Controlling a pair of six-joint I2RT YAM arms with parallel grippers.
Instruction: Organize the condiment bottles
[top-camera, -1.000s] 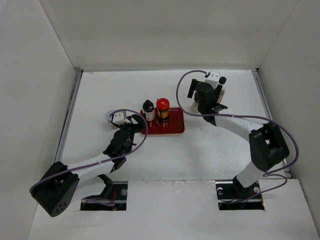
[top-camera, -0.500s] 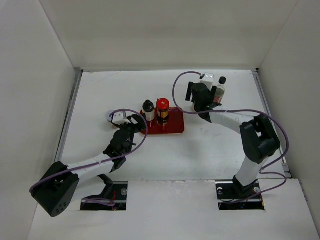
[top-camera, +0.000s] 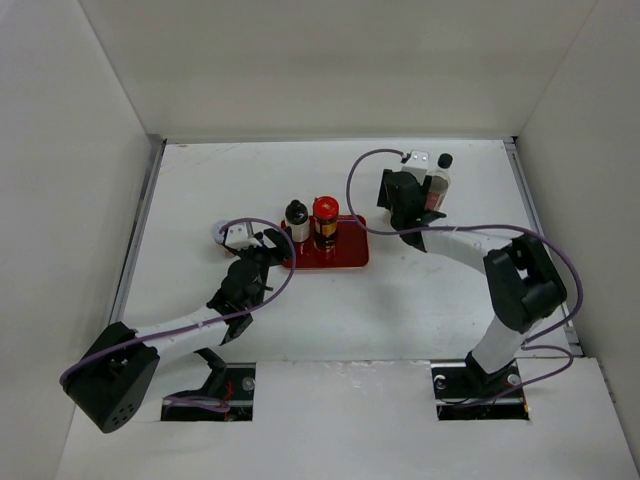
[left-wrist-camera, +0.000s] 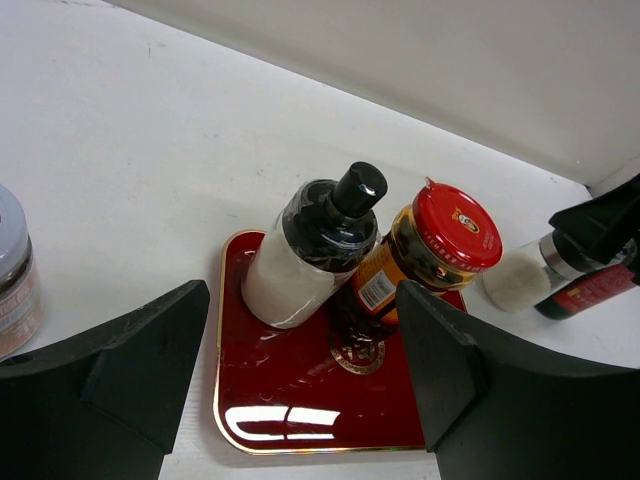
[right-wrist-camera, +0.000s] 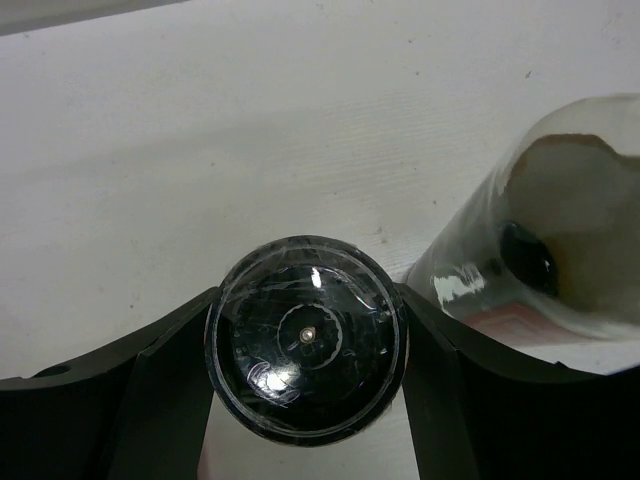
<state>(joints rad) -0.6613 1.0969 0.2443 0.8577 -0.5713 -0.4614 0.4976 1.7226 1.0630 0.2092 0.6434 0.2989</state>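
Note:
The black-capped white bottle (top-camera: 297, 219) and the red-lidded jar (top-camera: 325, 217) stand at the back of the red tray (top-camera: 345, 256). In the left wrist view the bottle (left-wrist-camera: 310, 255) and the jar (left-wrist-camera: 440, 240) stand just ahead of my open, empty left gripper (left-wrist-camera: 300, 325), which sits at the tray's left edge (top-camera: 272, 244). A pale-lidded jar (top-camera: 218, 232) stands left of it. My right gripper (top-camera: 412, 202) is shut on the grey-lidded jar (right-wrist-camera: 305, 340), with a finger against each side of its lid. The taller black-capped bottle (top-camera: 437, 181) stands right beside it.
White walls close off the table at the back and on both sides. The tray's front half (left-wrist-camera: 300, 400) is bare. The tall bottle (right-wrist-camera: 550, 240) almost touches my right finger.
My right gripper has come down a little and settled round the grey-lidded jar. The left arm has not moved.

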